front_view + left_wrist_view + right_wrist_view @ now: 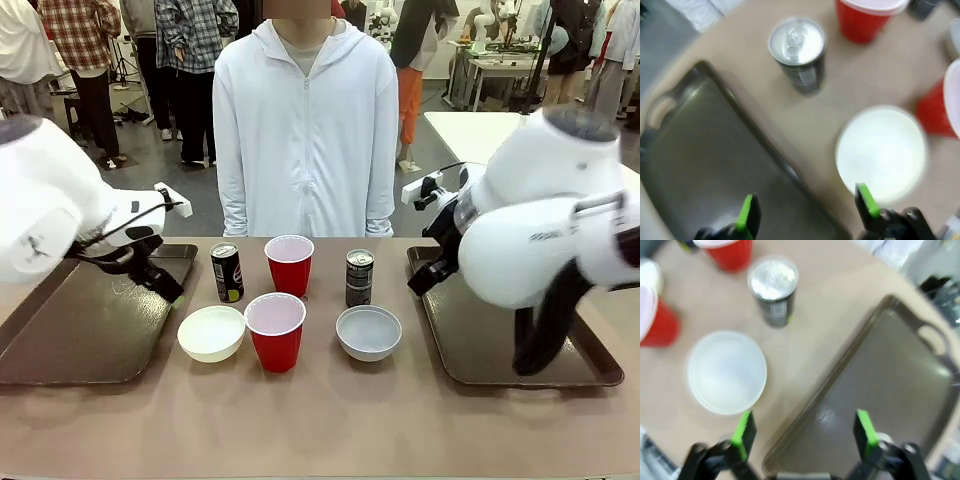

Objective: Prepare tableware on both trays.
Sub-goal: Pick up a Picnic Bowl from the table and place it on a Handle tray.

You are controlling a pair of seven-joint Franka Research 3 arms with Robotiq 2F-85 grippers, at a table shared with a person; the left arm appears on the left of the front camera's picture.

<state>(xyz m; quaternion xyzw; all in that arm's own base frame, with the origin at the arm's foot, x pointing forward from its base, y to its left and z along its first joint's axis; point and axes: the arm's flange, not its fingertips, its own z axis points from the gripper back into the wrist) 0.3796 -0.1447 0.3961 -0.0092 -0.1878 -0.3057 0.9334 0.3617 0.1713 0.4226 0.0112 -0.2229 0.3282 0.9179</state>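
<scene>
Between two dark brown trays the tableware stands on the table: a cream bowl, a grey bowl, two red cups and two dark cans. My left gripper hangs open over the left tray's inner rim, with the cream bowl and a can just beyond. Over the right tray's inner rim, my right gripper is open and empty, near the grey bowl and the other can.
A person in a white hooded jacket stands at the far edge of the table, hands out of sight. Both trays are bare. The front strip of the table has free room.
</scene>
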